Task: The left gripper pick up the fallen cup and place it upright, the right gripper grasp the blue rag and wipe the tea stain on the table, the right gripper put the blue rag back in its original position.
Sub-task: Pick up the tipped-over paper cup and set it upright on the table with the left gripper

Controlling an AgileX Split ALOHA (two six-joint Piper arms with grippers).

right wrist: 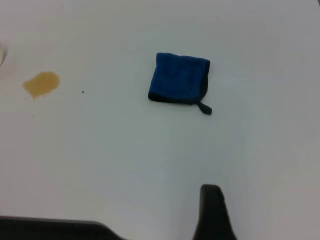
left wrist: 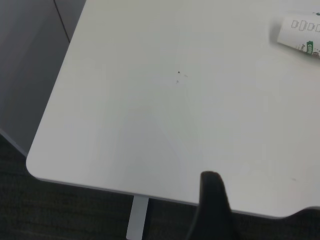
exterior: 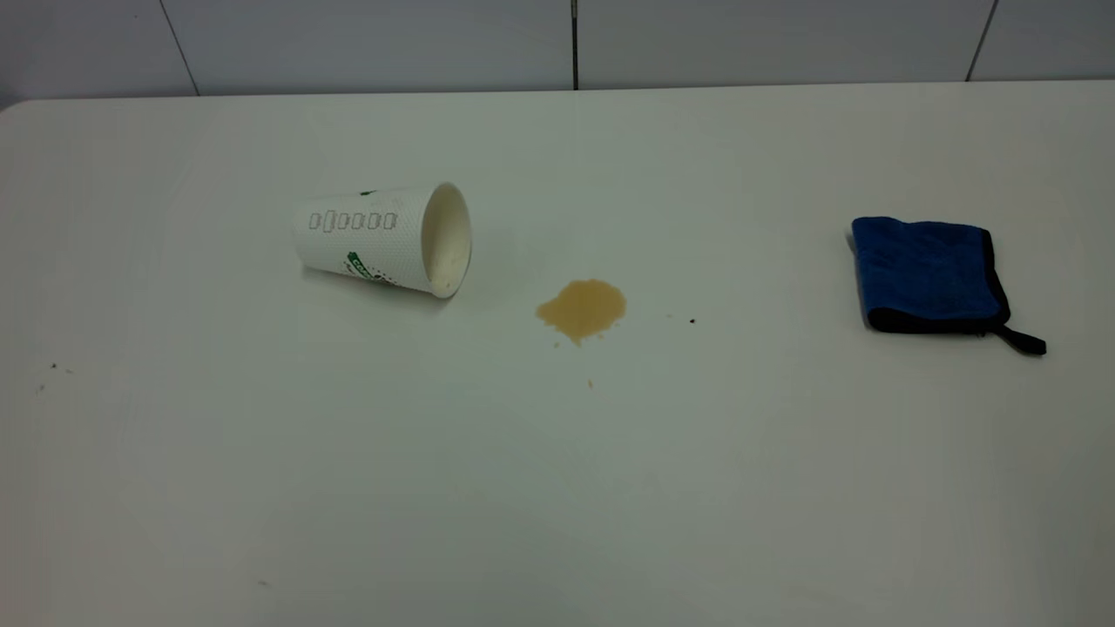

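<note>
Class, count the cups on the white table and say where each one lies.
1. The cup lies on its side on the table, left of the tea stain, its mouth facing the stain. Nothing in view could hide another.

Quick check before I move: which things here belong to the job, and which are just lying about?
Job:
cup, on its side
tea stain
blue rag, folded
table
left tool
right tool

Lying about:
dark specks on the tabletop

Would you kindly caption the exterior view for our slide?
Fallen cup lying left of a tea stain, folded blue rag at right, on the white table.
</note>
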